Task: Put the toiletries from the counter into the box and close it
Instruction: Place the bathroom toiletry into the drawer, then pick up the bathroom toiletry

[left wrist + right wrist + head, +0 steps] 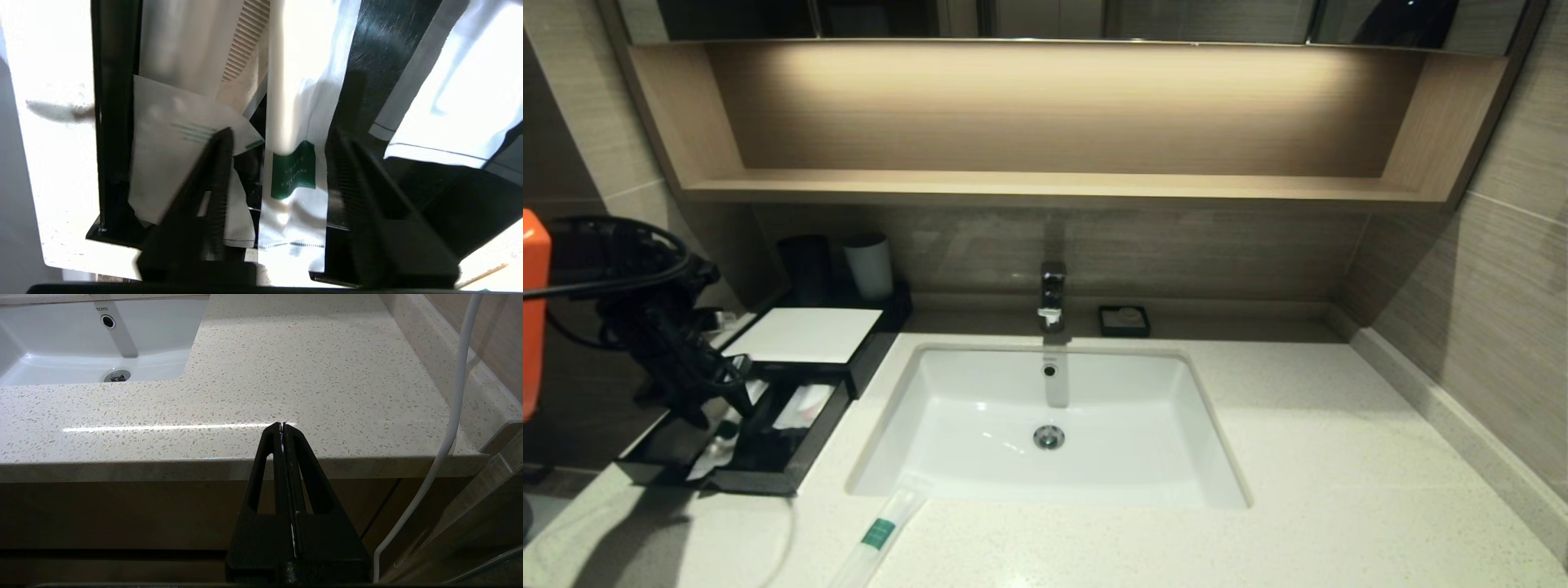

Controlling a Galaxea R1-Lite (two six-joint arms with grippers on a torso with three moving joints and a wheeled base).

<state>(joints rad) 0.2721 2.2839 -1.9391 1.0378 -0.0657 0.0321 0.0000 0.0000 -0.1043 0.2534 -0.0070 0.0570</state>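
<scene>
Lying between left hand fingers: toothbrush packet

Lit wooden shelf, grey tiled walls, chrome faucet

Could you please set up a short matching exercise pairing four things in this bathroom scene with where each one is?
Things:
1. left gripper
2. right gripper
3. toothbrush packet
4. soap dish

Places:
A. on the counter at the sink's front rim
B. open, above the box's drawer
C. beside the tap, by the back wall
D. shut, off the counter's front edge

Pairs: 1-B, 2-D, 3-A, 4-C
</scene>
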